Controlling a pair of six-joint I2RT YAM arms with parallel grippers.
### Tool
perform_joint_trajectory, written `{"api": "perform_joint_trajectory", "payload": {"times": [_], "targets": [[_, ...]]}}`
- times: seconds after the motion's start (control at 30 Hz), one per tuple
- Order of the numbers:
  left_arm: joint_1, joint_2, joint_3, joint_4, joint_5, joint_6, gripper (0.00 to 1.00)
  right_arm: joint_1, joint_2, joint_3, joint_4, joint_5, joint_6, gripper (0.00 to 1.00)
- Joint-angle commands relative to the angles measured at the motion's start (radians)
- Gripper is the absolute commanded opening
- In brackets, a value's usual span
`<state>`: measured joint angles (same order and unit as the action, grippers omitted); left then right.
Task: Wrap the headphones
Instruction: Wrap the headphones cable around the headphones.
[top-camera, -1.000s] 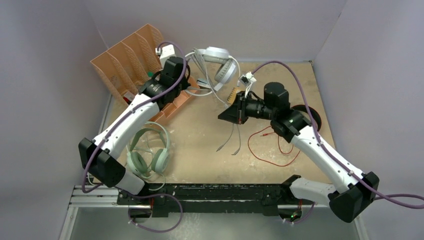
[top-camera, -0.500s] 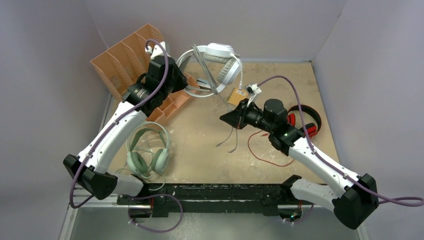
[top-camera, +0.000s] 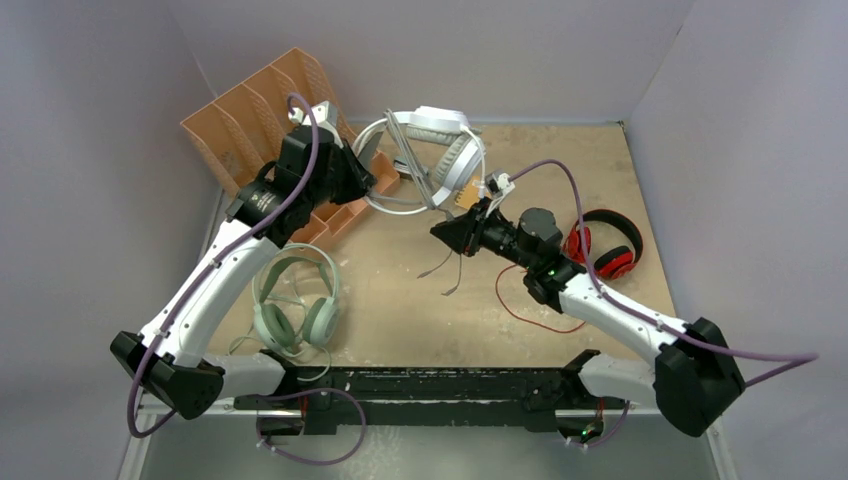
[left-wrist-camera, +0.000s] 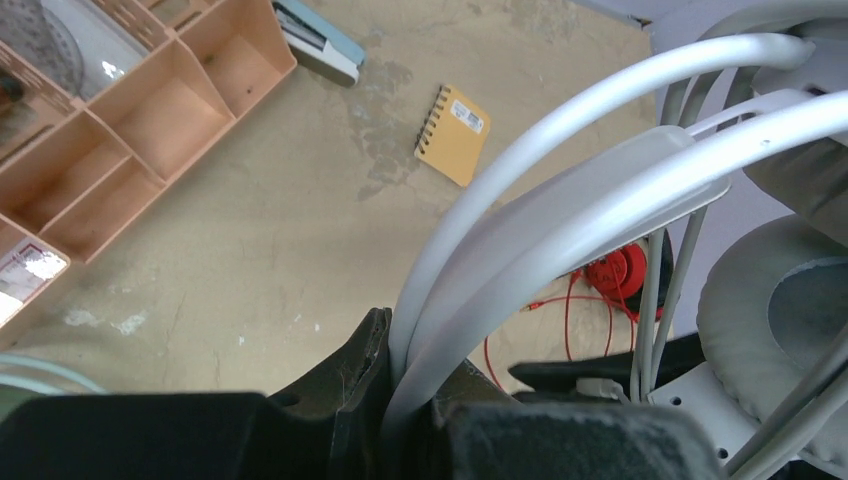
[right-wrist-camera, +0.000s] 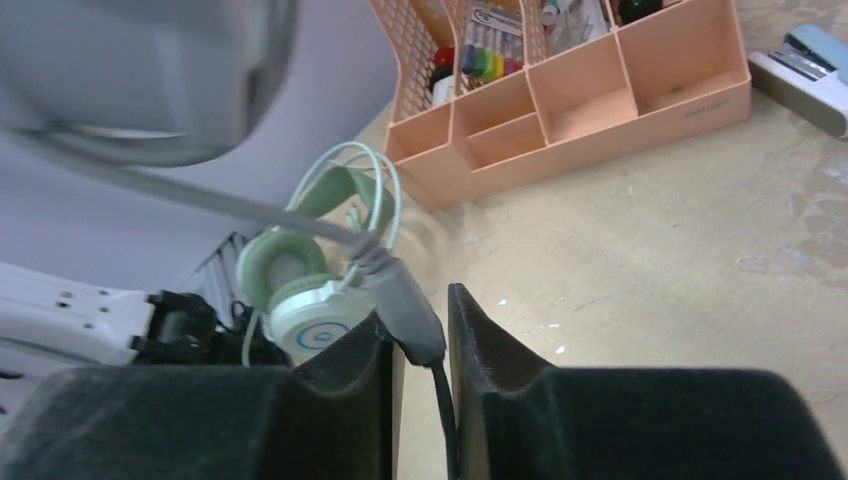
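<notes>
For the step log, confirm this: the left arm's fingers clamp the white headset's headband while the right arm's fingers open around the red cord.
Wrong on one point. The right wrist view shows the right fingers opening around the grey cord, not the red one. The red cord lies loose on the table. The left fingers do clamp the white headset's headband.

1. The table (top-camera: 400, 290) is tan and scuffed (pale marks here and there).
2. A peach desk organizer (top-camera: 240, 120) sits far left, with a blue-grey stapler (left-wrist-camera: 320, 38) just beside it.
3. A small yellow notepad (left-wrist-camera: 455, 135) lies near the middle.
4. Mint-green headphones (top-camera: 295, 305) lie at the near left.
5. Red and black headphones (top-camera: 605, 250) lie on the right, their red cord (top-camera: 520, 313) looped nearby.
</notes>
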<state>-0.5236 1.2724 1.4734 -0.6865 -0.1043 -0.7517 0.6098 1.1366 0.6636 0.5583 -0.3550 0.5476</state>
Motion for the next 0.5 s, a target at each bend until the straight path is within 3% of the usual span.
{"api": "perform_joint_trajectory", "payload": {"times": [0.0,0.07,0.3,0.37,0.47], "targets": [[0.007,-0.089,0.002,0.097,0.153,-0.079,0.00,-0.005,0.085,-0.024,0.216,-0.001,-0.096,0.25],[0.007,-0.098,-0.001,0.076,0.140,-0.076,0.00,-0.005,0.121,0.002,0.221,-0.022,-0.113,0.26],[0.007,-0.120,-0.014,0.028,0.021,-0.050,0.00,-0.007,0.140,0.000,0.178,-0.075,-0.112,0.48],[0.007,-0.126,-0.023,0.033,-0.006,-0.046,0.00,-0.007,0.129,0.013,0.066,-0.078,-0.111,0.59],[0.007,-0.127,-0.025,0.035,-0.029,-0.039,0.00,-0.015,0.117,0.071,-0.190,-0.069,-0.127,0.67]]}}
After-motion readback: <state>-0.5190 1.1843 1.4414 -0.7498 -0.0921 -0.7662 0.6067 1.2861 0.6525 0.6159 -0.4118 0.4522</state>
